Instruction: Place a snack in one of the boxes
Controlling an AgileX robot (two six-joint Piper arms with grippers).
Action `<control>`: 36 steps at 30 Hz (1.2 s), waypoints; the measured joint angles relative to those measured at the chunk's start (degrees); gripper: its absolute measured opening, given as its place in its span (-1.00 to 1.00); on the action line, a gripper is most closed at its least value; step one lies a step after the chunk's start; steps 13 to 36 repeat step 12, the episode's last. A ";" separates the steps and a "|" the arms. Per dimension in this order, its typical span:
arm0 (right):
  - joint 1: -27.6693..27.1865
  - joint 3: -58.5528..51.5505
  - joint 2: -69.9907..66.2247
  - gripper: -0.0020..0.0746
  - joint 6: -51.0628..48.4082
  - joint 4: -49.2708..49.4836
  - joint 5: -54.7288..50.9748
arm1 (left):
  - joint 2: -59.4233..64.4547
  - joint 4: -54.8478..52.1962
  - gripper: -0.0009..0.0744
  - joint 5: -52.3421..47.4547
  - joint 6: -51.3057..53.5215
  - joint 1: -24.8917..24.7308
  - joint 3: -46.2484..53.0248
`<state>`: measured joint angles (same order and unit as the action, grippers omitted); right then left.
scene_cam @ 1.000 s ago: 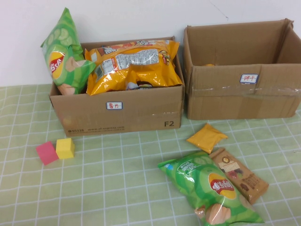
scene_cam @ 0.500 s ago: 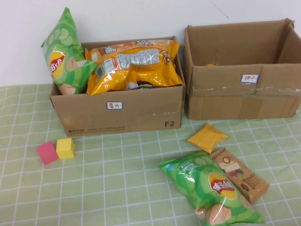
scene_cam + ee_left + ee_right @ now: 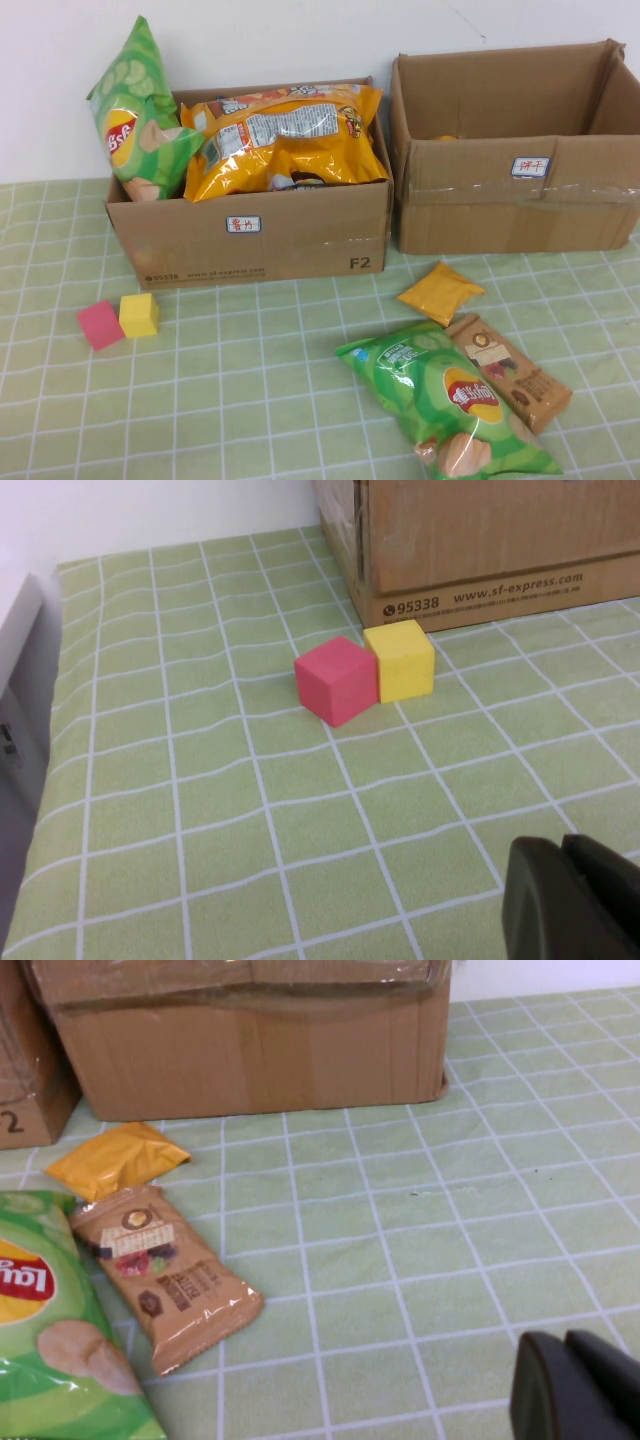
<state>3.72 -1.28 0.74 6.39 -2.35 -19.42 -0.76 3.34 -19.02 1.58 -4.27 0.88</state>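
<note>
Nothing has shifted since the earlier high views: every packet, block and box sits where it did a second ago, and neither arm shows from above.

Nearest to me, on the green checked tablecloth (image 3: 250, 400), lies a large green crisp bag (image 3: 445, 405), flat, glossy, with a red and yellow logo and pictured crisps toward its near end. Touching its right edge is a slim brown snack packet (image 3: 510, 372), lying flat at an angle. Just beyond that rests a small plain orange sachet (image 3: 440, 291), near the brown packet's far corner; I cannot tell whether they touch.

My right gripper (image 3: 580, 1385) hangs well above bare cloth to the right of these snacks, fingers pressed together and holding nothing. My left gripper (image 3: 570, 895) is likewise closed and empty, above the cloth near a pink block (image 3: 336, 679) and a yellow block (image 3: 399, 660), which sit side by side, touching.

Farther back stand two open cardboard boxes. The left box (image 3: 260, 240) holds a big orange bag (image 3: 285, 140) and an upright green bag (image 3: 135, 115) leaning at its left corner. The right box (image 3: 520, 205) shows only a sliver of something orange inside.
</note>
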 joint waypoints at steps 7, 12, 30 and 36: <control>0.00 0.00 0.00 -0.95 -0.03 0.00 -0.13 | 0.00 0.00 -0.98 0.00 0.00 0.00 0.00; 0.00 0.00 0.00 -0.95 -0.25 0.00 -0.13 | 0.00 0.00 -0.98 0.00 0.00 0.00 0.00; 0.00 0.00 0.00 -0.95 -0.25 0.00 -0.13 | 0.00 0.00 -0.98 0.00 0.00 0.00 0.00; 0.00 0.00 0.00 -0.95 -0.25 0.00 -0.13 | 0.00 0.00 -0.98 0.00 0.00 0.00 0.00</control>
